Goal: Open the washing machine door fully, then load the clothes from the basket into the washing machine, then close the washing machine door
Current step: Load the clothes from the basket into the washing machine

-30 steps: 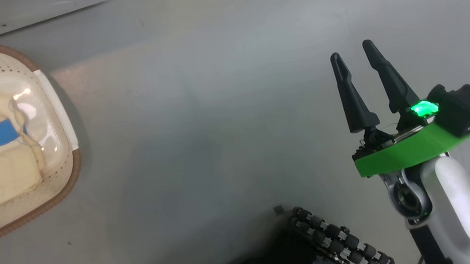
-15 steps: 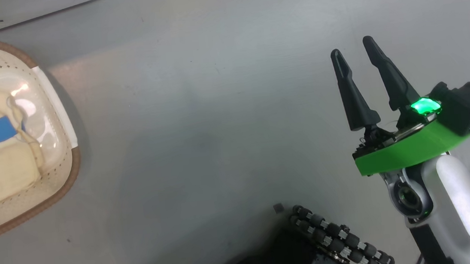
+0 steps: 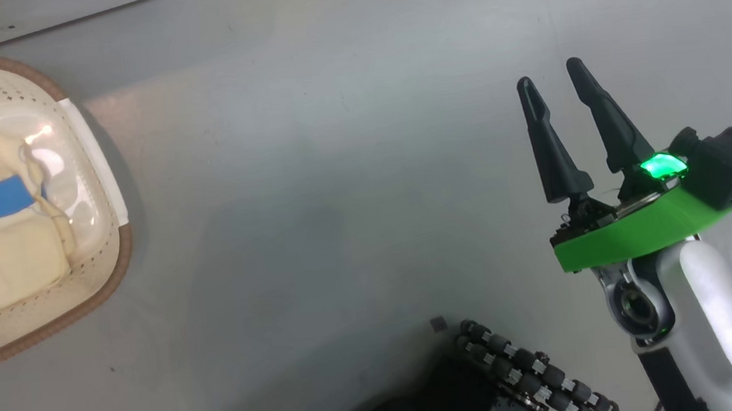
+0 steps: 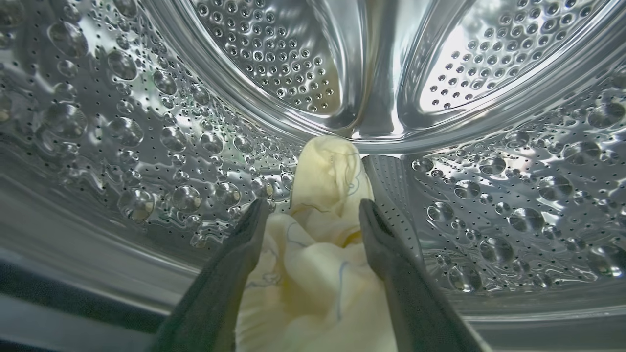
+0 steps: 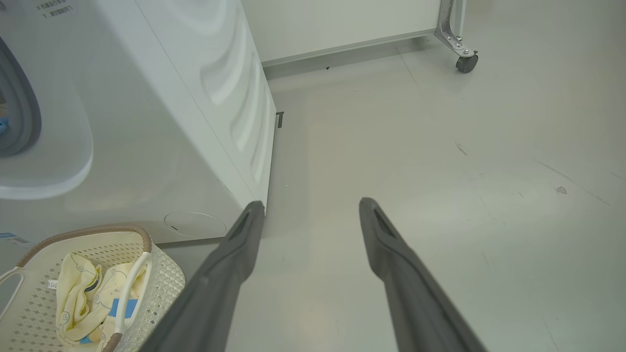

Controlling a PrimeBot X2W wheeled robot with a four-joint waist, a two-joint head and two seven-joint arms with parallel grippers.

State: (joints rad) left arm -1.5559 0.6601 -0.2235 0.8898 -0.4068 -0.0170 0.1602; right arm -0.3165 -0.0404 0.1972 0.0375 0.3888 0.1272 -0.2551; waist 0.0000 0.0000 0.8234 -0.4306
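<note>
Head view: right tool (image 3: 549, 74) unchanged, fingers apart, empty over the floor (image 3: 339, 201); clothes (image 3: 8, 253) remain in the basket (image 3: 110, 270). Left wrist view: left tool (image 4: 311, 205) has opened, a garment (image 4: 327, 171) loose between its fingers in the drum (image 4: 146, 146). Right wrist view: washer (image 5: 171, 122) just beside basket; another fetch likely next.

The grey floor (image 5: 415, 171) bears the basket (image 5: 83, 229) just beside the washing machine (image 5: 146, 122) — a castor wheel (image 5: 465, 62) farther off.
</note>
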